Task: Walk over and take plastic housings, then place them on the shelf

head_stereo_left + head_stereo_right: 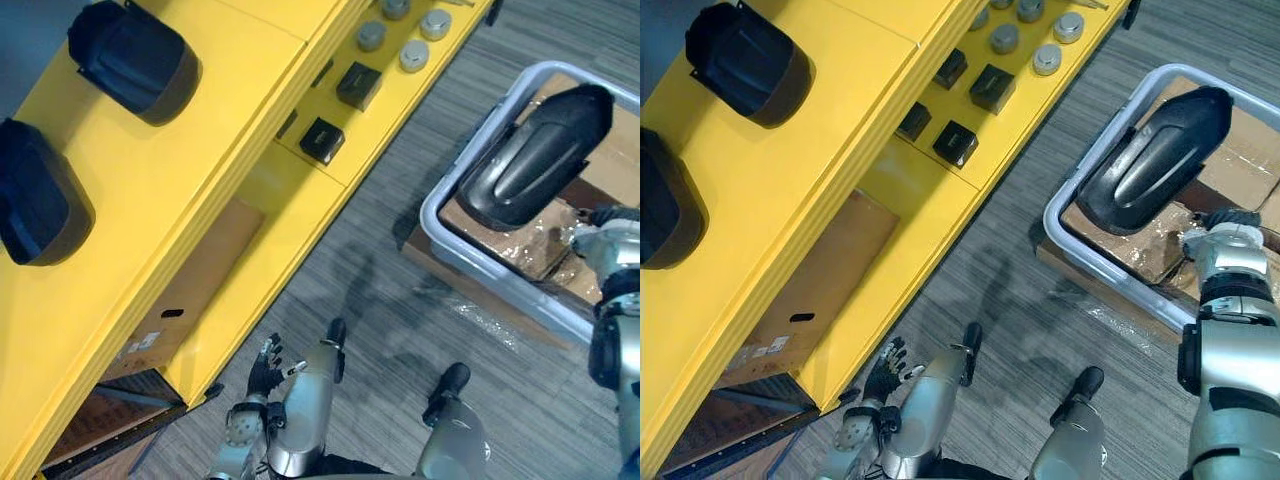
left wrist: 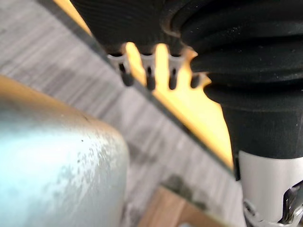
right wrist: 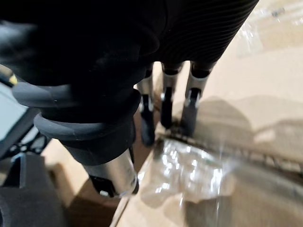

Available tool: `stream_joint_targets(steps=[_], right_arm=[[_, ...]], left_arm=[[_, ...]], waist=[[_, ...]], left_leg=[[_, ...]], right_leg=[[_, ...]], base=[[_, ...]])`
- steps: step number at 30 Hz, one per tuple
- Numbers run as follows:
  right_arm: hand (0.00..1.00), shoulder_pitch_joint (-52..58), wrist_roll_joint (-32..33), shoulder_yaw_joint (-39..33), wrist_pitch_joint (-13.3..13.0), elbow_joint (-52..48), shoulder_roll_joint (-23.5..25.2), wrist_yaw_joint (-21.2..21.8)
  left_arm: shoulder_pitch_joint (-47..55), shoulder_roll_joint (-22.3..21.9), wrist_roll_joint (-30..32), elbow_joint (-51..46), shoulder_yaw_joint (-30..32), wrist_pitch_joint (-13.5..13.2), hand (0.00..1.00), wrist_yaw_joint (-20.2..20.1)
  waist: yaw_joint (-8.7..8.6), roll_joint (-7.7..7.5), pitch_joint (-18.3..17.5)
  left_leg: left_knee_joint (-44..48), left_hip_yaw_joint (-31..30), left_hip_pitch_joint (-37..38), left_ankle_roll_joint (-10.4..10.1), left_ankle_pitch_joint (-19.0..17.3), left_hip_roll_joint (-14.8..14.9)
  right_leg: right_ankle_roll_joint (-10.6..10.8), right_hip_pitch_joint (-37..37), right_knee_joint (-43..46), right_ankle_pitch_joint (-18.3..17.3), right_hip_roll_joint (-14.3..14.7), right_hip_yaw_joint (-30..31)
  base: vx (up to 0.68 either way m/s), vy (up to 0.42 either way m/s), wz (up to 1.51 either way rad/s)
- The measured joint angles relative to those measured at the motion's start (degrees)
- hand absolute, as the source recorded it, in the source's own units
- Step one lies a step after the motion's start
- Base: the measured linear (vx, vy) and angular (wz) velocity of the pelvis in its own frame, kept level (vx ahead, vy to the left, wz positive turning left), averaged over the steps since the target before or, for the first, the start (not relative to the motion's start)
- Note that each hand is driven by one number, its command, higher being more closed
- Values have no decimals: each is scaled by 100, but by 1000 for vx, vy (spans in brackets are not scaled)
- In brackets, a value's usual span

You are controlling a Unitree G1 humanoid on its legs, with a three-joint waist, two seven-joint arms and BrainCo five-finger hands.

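At 3 o'clock our right hand (image 3: pixel 165 106), wide and empty, is in the grey plastic bin (image 1: pixel 1110 265) by the long black plastic housing (image 1: pixel 535 155). Our left hand (image 1: pixel 885 370) hangs wide at 7 o'clock.

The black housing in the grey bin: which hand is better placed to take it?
Probably right. The right hand is inside the bin, open, beside the housing; the left hand hangs low by the yellow shelf, far away.

Two rounded black housings (image 1: pixel 132 58) sit atop the yellow shelf (image 1: pixel 200 150) (side by side); a longer housing (image 1: pixel 535 155) lies tilted, well right of it.
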Motion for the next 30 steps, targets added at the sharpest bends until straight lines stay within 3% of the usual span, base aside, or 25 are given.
stream_joint_targets(steps=[4,10,11,14,18,23,30], right_arm=[[100,-6,-44,1,65,23,-77,128],[100,-4,-223,-4,465,209,-61,338],[0,-4,-236,-6,482,215,-61,336],[0,-4,-207,-18,430,278,-21,97],[0,-63,-218,123,-354,-63,55,-883],[0,-372,-464,408,-939,-819,55,-1773],[0,-461,-548,623,-1181,-916,176,-1986]], left_arm=[[0,0,-1,-1,-42,71,0,2],[1,7,-46,-17,-89,124,0,2],[1,12,-45,-23,-97,130,0,2],[18,12,-42,-55,-110,151,0,1],[181,22,-44,-235,-112,140,0,7],[199,27,-47,-232,-164,114,0,0],[201,45,-58,-222,-217,92,0,-4]], waist=[[-1,46,-32],[0,77,-54],[-2,77,-54],[6,77,-54],[-14,77,-54],[-26,76,-53],[-31,75,-53]], left_leg=[[-3,-4,0,-1,1,2],[-51,-37,-1,-4,49,4],[-81,-61,2,-8,77,3],[-140,-115,119,-43,106,41],[-214,-51,207,-69,138,110],[-409,105,406,-101,210,215],[-730,90,507,-141,393,213]], right_leg=[[-7,-3,16,-13,-3,-8],[-9,22,6,-13,-2,-72],[-10,37,-3,-12,-1,-106],[-21,171,-43,-17,53,-151],[-52,191,-97,3,108,-112],[-88,213,-231,90,197,29],[-99,196,-245,97,198,-7]], base=[[0,0,0],[-10,0,4],[-29,-24,15],[-33,-26,3],[-35,-12,-10],[-14,-11,-18],[-4,-11,2]])
